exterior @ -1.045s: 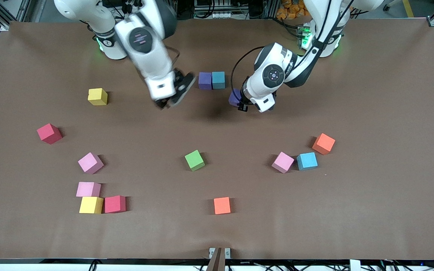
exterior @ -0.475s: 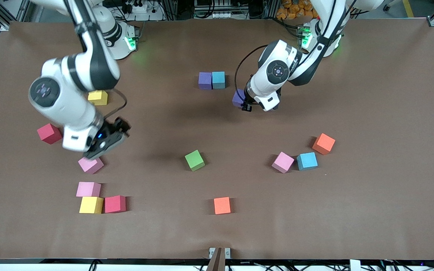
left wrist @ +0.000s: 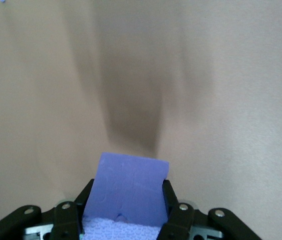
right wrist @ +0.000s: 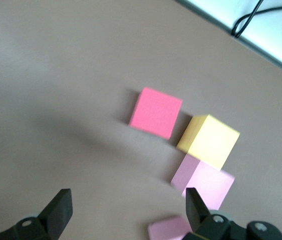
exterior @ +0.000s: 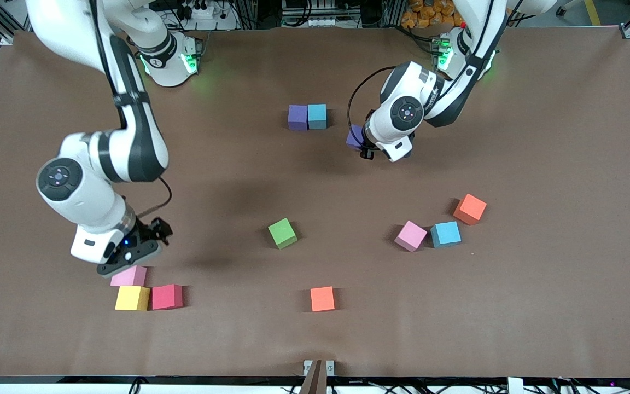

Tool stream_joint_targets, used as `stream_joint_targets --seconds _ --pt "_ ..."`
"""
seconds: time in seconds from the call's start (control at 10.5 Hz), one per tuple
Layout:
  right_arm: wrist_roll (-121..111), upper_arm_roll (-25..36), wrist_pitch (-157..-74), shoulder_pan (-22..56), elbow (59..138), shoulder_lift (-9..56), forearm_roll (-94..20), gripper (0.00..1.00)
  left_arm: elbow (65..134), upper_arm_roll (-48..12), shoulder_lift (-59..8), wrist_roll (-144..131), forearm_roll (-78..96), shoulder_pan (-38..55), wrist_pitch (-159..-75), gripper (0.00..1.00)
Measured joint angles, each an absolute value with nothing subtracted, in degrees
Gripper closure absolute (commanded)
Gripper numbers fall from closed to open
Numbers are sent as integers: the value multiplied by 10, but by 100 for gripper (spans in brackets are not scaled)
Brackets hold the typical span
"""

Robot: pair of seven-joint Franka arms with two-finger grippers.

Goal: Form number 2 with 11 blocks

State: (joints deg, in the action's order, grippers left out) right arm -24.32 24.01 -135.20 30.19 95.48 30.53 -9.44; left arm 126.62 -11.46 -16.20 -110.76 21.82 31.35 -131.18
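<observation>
- Front view: left hand (exterior: 367, 146) squeezes a purple block (exterior: 354, 137) above the worktop (exterior: 539, 284), near the purple and light blue pair (exterior: 307, 116)
- Right hand (exterior: 129, 261) hangs wide open over a pink block (exterior: 128, 276) beside yellow (exterior: 132, 298) and red (exterior: 166, 296) ones

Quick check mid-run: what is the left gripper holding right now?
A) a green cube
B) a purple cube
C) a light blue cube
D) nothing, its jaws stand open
B: the left wrist view shows the left gripper clamped on a purple cube, and the front view shows that cube at the gripper beside the purple and light blue pair.
</observation>
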Motion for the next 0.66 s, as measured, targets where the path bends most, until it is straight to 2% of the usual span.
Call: stream_joint_targets --seconds 0.38,0.66 --pt "-237 238 -1412 286 945 377 -255 0 1295 -145 -144 -1143 218 314 -1310 77" --pt "-203 235 -1422 282 912 427 -281 0 1321 -155 -129 -1146 218 314 -1332 76"
